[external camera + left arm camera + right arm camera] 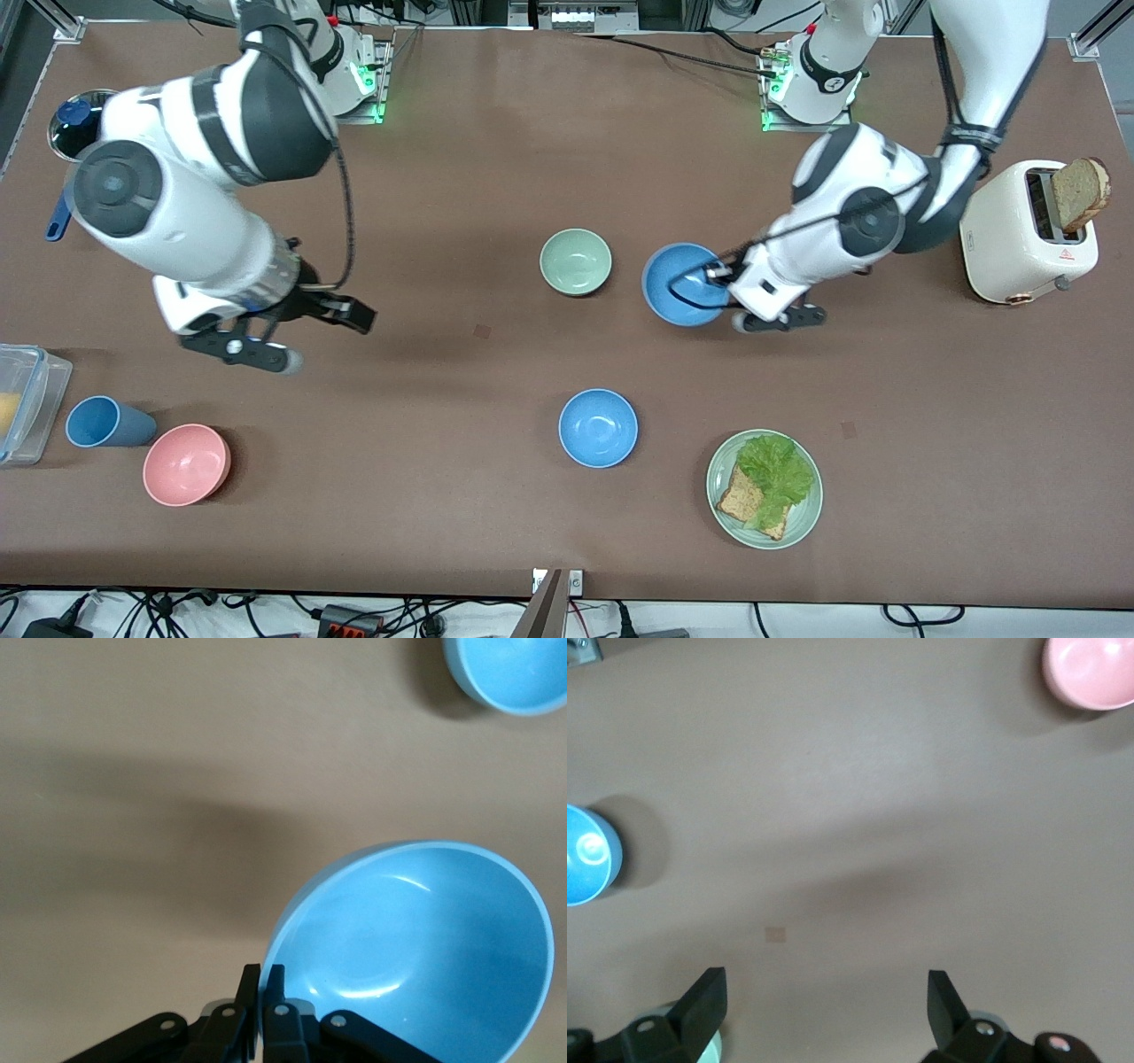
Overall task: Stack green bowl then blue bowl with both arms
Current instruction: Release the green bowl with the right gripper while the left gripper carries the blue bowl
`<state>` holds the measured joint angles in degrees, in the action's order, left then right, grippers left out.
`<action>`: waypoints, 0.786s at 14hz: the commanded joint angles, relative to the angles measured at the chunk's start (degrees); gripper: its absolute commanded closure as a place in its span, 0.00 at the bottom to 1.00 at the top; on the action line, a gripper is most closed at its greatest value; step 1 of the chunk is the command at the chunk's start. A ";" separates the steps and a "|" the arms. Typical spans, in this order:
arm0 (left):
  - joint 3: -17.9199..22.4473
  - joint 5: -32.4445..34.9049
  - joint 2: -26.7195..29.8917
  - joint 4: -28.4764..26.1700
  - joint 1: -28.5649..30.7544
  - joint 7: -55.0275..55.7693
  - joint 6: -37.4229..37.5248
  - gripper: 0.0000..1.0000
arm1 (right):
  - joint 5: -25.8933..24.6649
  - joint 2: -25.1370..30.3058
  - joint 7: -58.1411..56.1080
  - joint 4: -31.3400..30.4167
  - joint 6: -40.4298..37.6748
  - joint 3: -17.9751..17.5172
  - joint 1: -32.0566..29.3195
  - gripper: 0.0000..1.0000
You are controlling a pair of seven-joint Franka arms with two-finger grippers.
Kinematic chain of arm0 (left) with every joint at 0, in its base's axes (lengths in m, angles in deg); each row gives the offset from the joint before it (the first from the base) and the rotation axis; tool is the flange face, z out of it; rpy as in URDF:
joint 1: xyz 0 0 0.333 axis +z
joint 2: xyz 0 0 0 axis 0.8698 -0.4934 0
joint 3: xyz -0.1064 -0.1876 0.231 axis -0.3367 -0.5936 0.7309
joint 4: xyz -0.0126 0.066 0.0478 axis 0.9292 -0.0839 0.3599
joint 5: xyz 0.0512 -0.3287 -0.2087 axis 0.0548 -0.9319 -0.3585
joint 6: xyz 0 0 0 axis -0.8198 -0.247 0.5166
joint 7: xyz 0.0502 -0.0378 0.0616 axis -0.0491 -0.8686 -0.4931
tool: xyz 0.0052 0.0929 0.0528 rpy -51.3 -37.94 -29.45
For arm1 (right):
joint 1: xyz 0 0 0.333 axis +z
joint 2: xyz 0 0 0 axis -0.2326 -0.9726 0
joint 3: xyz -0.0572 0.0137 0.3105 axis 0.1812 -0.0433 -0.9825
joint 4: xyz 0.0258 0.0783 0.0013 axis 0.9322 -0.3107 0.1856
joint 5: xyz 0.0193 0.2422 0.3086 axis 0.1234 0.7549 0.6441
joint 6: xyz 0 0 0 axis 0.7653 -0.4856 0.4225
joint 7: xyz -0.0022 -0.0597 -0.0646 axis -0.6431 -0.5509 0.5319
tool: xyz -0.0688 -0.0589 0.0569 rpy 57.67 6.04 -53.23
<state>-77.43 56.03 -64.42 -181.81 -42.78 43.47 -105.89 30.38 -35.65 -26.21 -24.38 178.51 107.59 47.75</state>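
Observation:
The green bowl (576, 261) stands upright near the table's middle; its edge also shows in the right wrist view (713, 1047). My left gripper (719, 276) is shut on the rim of a blue bowl (680, 283) and holds it tilted, close beside the green bowl toward the left arm's end. In the left wrist view the gripper (263, 979) pinches that bowl's (416, 957) rim. A second blue bowl (598, 427) stands nearer the front camera and also shows in the left wrist view (514, 673) and the right wrist view (586, 855). My right gripper (330, 341) is open and empty over bare table, as the right wrist view (824, 992) shows.
A pink bowl (186, 462) and a blue cup (102, 421) lie toward the right arm's end beside a clear container (22, 399). A pale-green plate (802, 523) holds bread and lettuce. A toaster (1028, 230) with a bread slice stands at the left arm's end.

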 commanded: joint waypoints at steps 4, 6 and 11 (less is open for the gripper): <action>-0.72 0.95 -0.85 -0.64 -8.77 5.20 -0.51 0.99 | -0.52 1.71 -3.88 -0.53 -0.53 -0.50 -4.39 0.00; -0.63 3.83 -1.37 -0.47 -11.33 10.02 -1.73 0.99 | -0.78 3.46 -3.79 -0.70 -0.18 -5.59 -10.28 0.00; -0.63 10.25 -6.55 1.37 -14.58 17.33 -5.52 0.99 | -4.46 9.53 -11.22 -5.36 -0.09 -15.27 -24.35 0.00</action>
<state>-78.08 63.36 -68.06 -182.39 -56.19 57.64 -110.72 28.70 -30.36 -32.67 -25.79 178.39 96.77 28.39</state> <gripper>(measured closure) 0.952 0.000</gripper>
